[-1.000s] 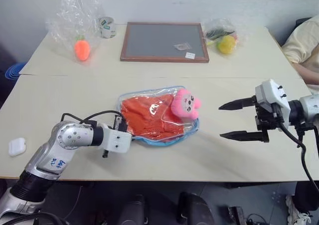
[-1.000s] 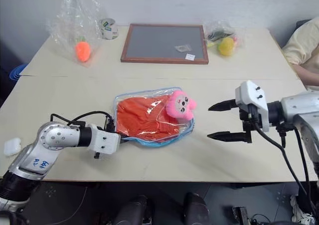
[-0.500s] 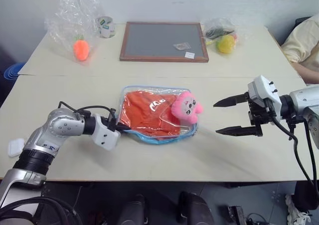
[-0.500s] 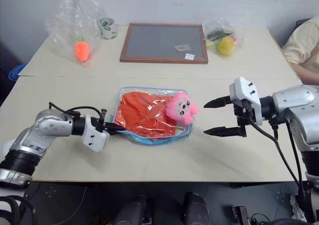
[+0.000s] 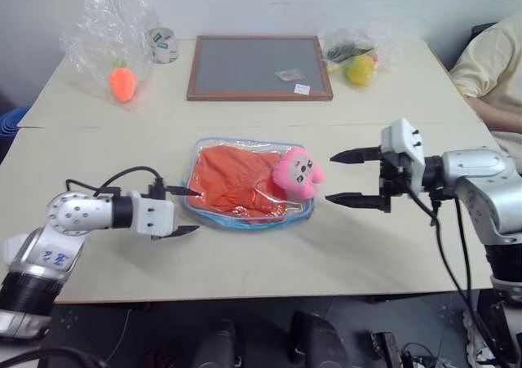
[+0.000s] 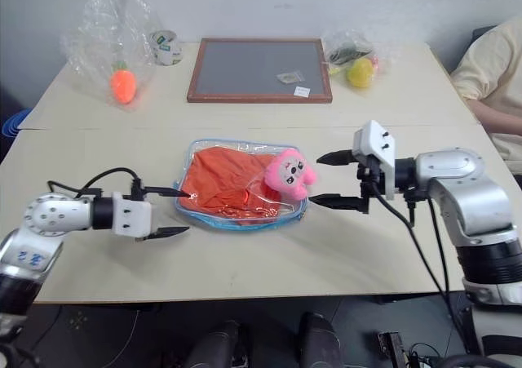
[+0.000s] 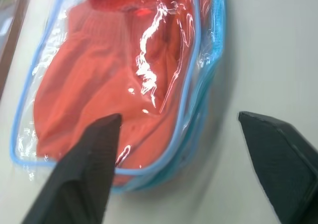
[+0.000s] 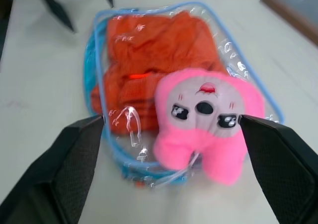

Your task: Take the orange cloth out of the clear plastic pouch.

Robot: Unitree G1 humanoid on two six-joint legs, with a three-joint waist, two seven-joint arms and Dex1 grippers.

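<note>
Orange carrot corner: a small orange carrot toy sits inside a crinkled clear bag at the far left of the pale wooden worktop, well apart from the work.
Left gripper: the left gripper lies low on the worktop, its two black fingers spread apart and holding nothing; one fingertip is at the near-left edge of the pouch, drawing away, I'd judge, after letting go of that edge.
Pouch: the flat clear plastic pouch with light blue trim rests mid-worktop.
Cloth: the bunched bright orange cloth is wholly inside the pouch, not yet drawn out.
Plush: a pink plush toy with a face sits at the pouch's right end, in the way of that side.
Right gripper: the right gripper hovers just beside the plush, fingers wide and empty, aimed level at that end, seemingly to reach in.
Far edge: a wood-framed grey board.
</note>
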